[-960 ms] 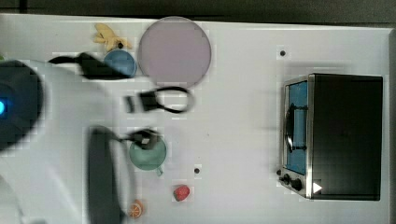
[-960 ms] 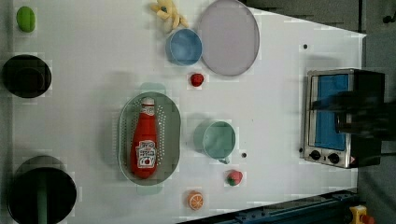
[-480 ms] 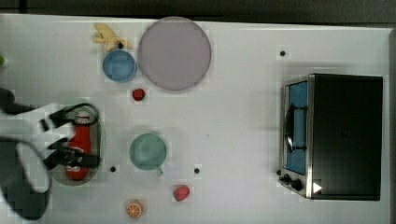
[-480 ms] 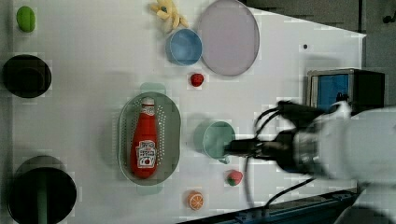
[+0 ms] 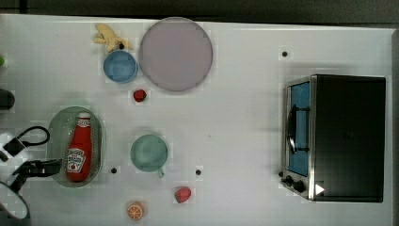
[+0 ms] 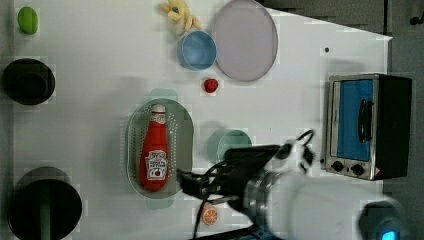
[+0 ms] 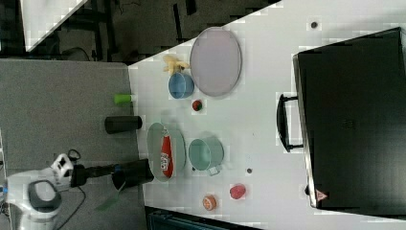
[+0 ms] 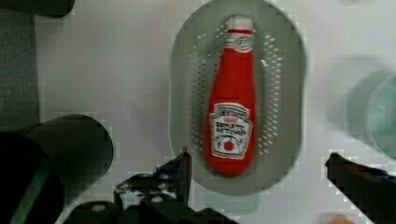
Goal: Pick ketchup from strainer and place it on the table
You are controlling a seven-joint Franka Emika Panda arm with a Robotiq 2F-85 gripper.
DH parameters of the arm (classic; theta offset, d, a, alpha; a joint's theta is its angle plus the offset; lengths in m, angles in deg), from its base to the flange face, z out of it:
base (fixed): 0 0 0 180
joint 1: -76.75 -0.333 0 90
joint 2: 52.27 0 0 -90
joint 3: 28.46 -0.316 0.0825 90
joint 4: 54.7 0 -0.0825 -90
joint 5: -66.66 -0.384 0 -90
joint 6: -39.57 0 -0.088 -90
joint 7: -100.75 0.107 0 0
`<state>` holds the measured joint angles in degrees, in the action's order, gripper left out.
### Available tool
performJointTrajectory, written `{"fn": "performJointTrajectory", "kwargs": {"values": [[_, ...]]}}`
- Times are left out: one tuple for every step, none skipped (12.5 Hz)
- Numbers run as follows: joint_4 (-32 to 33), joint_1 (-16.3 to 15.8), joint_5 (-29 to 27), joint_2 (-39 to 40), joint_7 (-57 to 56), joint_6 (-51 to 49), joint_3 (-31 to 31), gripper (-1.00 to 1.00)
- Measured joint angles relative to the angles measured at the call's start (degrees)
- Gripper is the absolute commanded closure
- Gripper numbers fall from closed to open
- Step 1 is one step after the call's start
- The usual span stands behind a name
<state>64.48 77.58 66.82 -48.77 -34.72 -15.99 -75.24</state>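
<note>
Here we are at the approach step: our end effector point(image 8: 257, 170) hangs above the bottom end of the ketchup point(image 8: 232, 95) with its fingers point(image 8: 183, 168) spread fully wide and nothing between them, so the grasp is not yet made. The ketchup lies flat along the strainer point(image 8: 285, 93), label up, cap at the far end from the end effector. Next, we judge, the fingers must come down either side of the red body and close across its width without catching the strainer's rim. Taking the strainer as our landmark, the teal mug point(image 5: 149, 152) stands just beside it, a strawberry point(image 5: 139, 95) a little beyond, then the blue bowl point(image 5: 121, 66) and the lilac plate point(image 5: 176, 54), and farthest off the toaster oven point(image 5: 335, 136). The wrist view gives the open fingers straddling the bottle's base; the left view also shows the end effector at the strainer, by the bottle's bottom end.
</note>
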Motion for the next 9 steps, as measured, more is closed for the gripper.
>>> {"fn": "performJointTrajectory", "kwargs": {"values": [[2.57, -0.33, 1.16, 1.16, 0.01, 4.17, -0.31, -1.0], [4.81, -0.34, 2.72, 2.97, 0.17, 8.06, -0.67, -1.0], [7.27, -0.32, 3.71, 4.97, 0.68, 11.83, -0.67, -1.0], [9.4, -0.34, 4.23, 7.23, 0.89, 14.44, -0.39, -1.0], [10.97, -0.55, 5.55, 9.88, 1.51, 16.84, 0.31, -1.0], [12.2, -0.4, 6.33, 12.77, 2.47, 18.88, 0.78, -1.0], [12.98, -0.07, 7.26, 15.43, 2.99, 20.7, 1.15, -1.0], [13.2, -0.13, 7.63, 17.89, 3.06, 21.51, 1.85, -1.0], [13.09, 0.03, 8.9, 20.31, 3.41, 23.3, 2.24, -1.0]]}}
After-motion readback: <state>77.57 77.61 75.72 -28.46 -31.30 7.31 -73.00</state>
